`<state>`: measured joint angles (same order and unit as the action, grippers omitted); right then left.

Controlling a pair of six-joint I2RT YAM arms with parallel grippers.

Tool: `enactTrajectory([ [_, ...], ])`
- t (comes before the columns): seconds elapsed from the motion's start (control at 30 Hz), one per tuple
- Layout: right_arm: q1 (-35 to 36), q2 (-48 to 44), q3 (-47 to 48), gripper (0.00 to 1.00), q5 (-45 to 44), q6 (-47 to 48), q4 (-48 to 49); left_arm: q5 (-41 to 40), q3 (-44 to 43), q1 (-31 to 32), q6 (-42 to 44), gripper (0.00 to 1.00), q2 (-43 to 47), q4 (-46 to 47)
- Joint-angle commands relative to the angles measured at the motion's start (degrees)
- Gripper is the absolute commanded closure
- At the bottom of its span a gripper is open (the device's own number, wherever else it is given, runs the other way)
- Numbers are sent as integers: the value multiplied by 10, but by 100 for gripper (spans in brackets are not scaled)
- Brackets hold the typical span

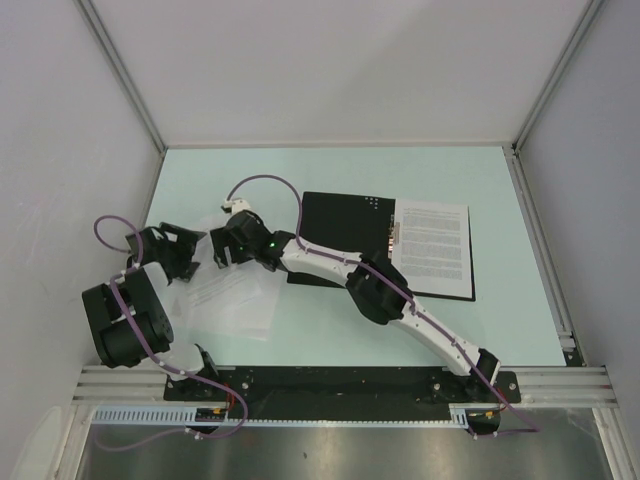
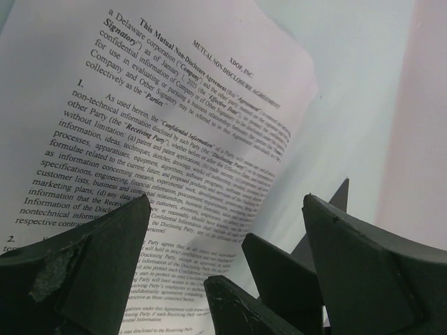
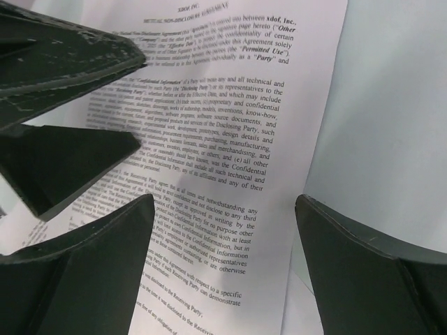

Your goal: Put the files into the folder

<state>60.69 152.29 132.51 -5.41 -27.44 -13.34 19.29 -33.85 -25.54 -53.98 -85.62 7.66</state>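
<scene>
Files [image 1: 238, 302] are lying loose toward the near-left corner. Left gripper [image 2: 225, 206] and right gripper [image 3: 225, 201] are hovering just above them, both spread, holding nothing. Folder [image 1: 340, 225] is lying open beyond, toward the right edge.

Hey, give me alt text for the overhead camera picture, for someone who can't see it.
The left claw and right claw meet over loose printed files at the left of a pale table. To the right lies the open folder, black inside, a printed sheet on its right half.
</scene>
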Motion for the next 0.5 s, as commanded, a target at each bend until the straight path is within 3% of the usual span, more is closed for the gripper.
enactTrajectory([
  [0.0, -6, 46, -23, 13, 99, -17, -35, -2, 22, 17, 3, 0, -19, -40],
  [0.47, -38, 24, -81, 12, 267, 13, 128, -4, 23, 25, 8, 0, -20, -43],
])
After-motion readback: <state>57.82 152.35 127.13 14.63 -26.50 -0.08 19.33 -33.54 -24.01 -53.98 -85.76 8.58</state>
